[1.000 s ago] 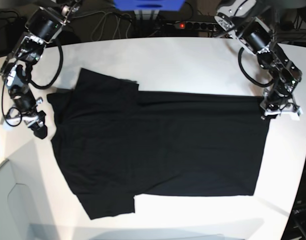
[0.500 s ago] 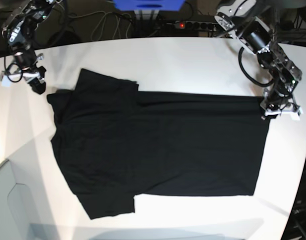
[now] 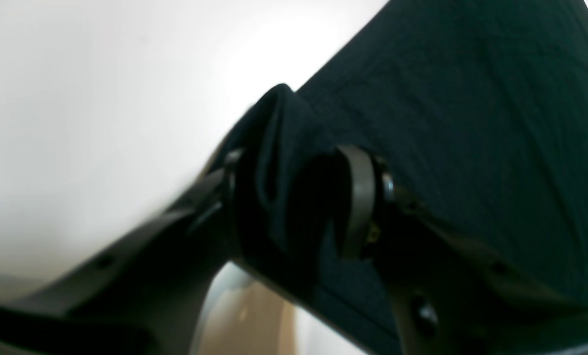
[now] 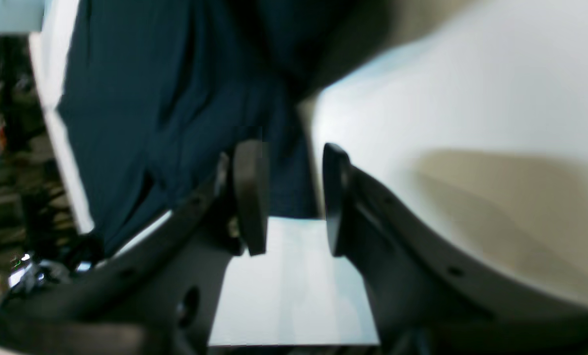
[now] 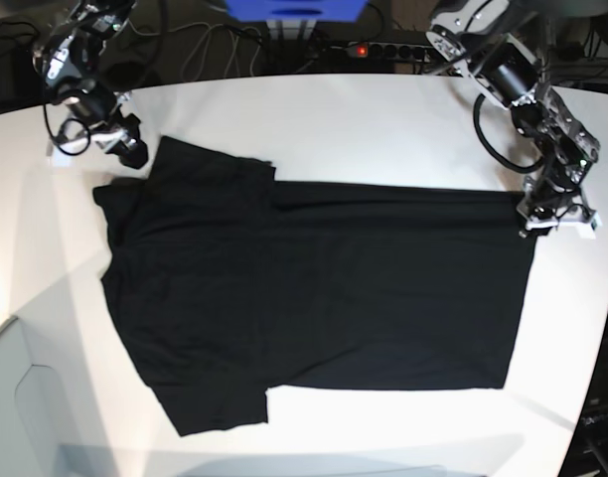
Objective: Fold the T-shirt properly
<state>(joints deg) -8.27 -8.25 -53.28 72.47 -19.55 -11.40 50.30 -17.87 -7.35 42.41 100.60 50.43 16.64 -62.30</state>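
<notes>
The black T-shirt lies spread flat, plain side up, on the white table, with its sleeves at the left and its hem at the right. My left gripper is at the hem's far right corner. In the left wrist view the left gripper is part open around a bunched fold of the T-shirt. My right gripper is just left of the far sleeve's corner. In the right wrist view the right gripper is open and empty, with the T-shirt just beyond the fingertips.
A power strip, cables and a blue object lie behind the table's far edge. A grey panel sits at the lower left. The table's right edge runs close to the left gripper.
My right arm swung from the table's left edge up to the back, then right to the far sleeve's corner. The left arm and the shirt have not moved.
</notes>
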